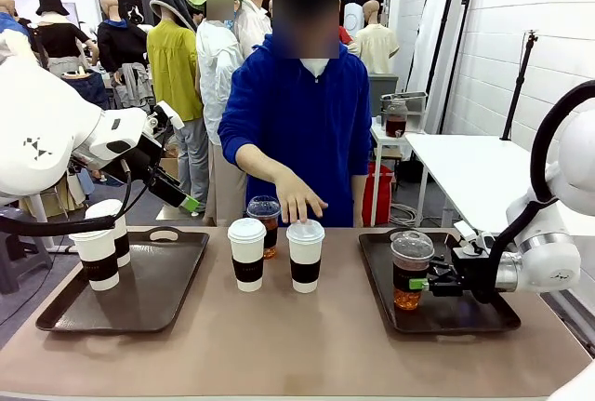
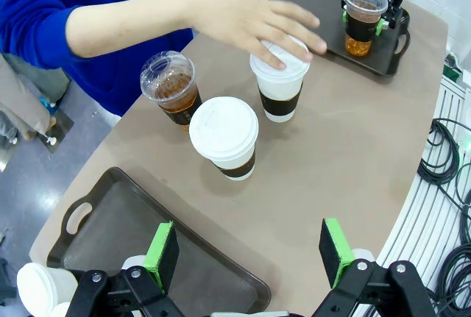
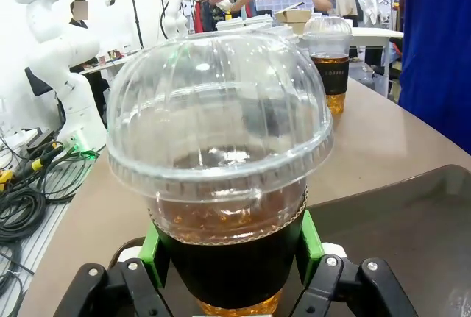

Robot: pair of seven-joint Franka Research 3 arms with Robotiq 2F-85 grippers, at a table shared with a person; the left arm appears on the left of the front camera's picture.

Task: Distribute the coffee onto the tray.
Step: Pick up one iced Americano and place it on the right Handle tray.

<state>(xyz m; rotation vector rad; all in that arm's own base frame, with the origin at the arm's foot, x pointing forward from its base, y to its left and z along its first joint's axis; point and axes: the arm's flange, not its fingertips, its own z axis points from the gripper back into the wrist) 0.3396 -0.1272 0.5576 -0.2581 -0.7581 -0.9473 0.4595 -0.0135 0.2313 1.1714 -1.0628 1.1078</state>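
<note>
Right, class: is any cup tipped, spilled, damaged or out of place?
Nothing stands out. All cups stand upright and lidded: two white cups on the left tray, three cups on the table, a clear cup at the right tray in the right pincer.

**Lighting and picture quality, three views**

Bright, even indoor light from overhead, with no hard shadows.

Front view: sharp across the worktop (image 1: pixel 307 345). Short soft shadows lie under the cups. The white wall (image 1: pixel 548 38) at upper right is nearly blown out.

Left wrist view: wide-angle bending, and the worktop outline curves toward the frame edges. The person's hand (image 2: pixel 257 23) is slightly soft. The green pads (image 2: pixel 163 252) of the left end effector (image 2: pixel 249 251) at the bottom edge are soft too.

Right wrist view: the clear dome-lidded cup (image 3: pixel 221 148) is close and sharp, with pale glare streaks across the dome. The upper left is washed out white. The far clear cup (image 3: pixel 329 52) is out of focus. The dark tray (image 3: pixel 412 214) has a dull sheen.
</note>
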